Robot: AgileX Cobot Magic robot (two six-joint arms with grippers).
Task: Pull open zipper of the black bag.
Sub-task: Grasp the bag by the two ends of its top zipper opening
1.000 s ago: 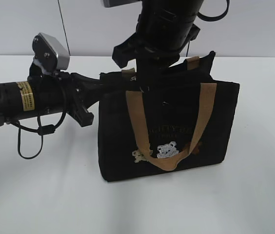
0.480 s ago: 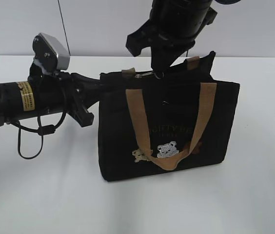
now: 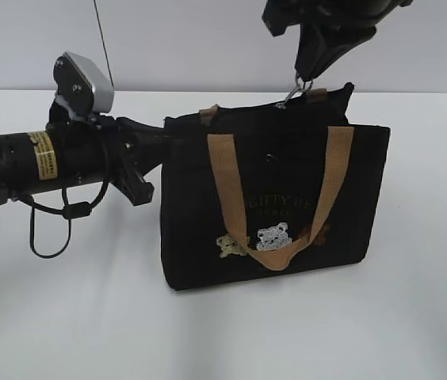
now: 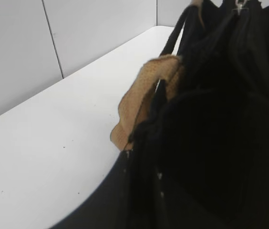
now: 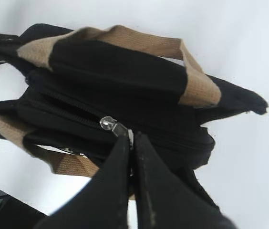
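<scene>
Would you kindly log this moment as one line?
right gripper: shut on zipper | left gripper: holding black bag edge | bag upright

Bright, even light; soft shadow under the black bag (image 3: 275, 198); both wrist views blurred close up.

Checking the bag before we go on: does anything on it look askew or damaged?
The black bag stands upright, no damage visible. Only its top right corner is pulled up into a peak near the zipper.

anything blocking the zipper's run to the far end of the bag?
Nothing visible. The right gripper is shut on the zipper pull, and the remaining track on the black bag looks clear; the tan handles lie beside it.
</scene>
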